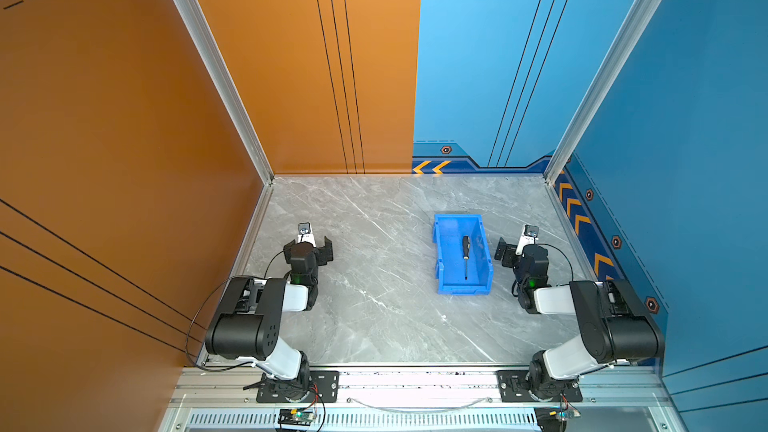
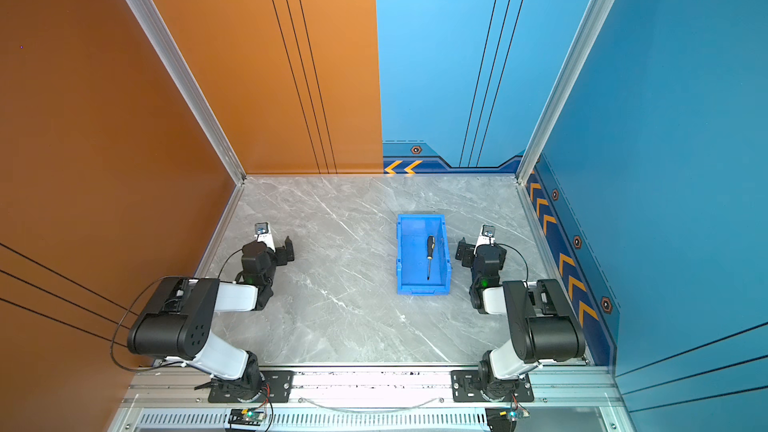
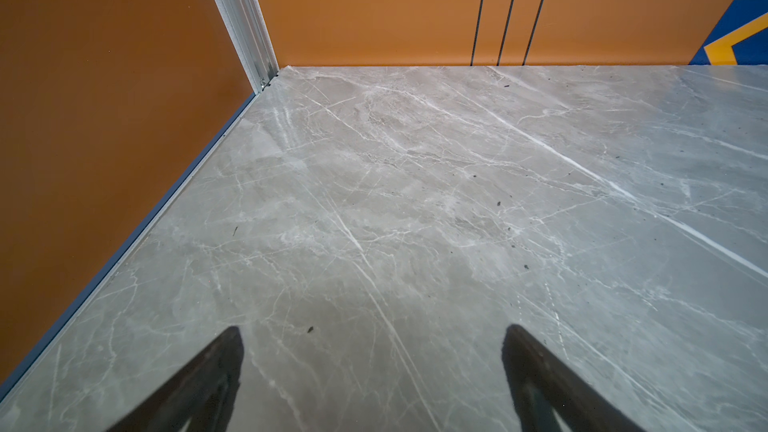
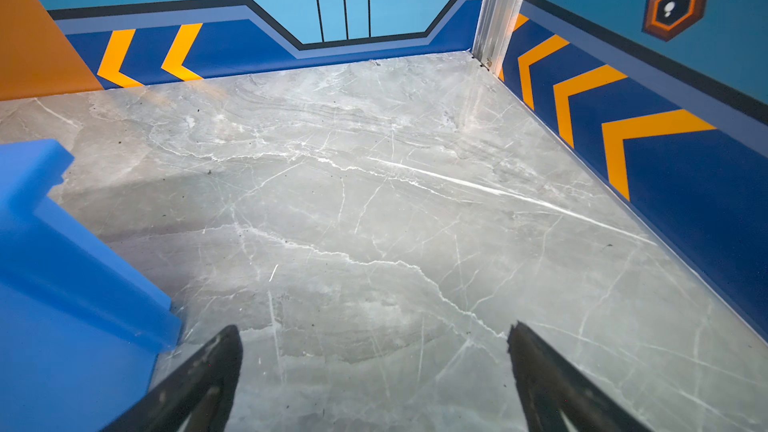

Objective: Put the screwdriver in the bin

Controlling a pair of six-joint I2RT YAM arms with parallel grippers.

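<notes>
Lengthwise in the bin lies the screwdriver, handle toward the back wall. Left gripper and right gripper stand spread and empty, the right just beside the bin.

Free tabletop spans from the left end effector to the bin. The bin's top is open from above; a screwdriver lies along its floor. The right end effector sits just beside the bin's outer side, leaving a narrow gap. Panels enclose three sides.
</notes>
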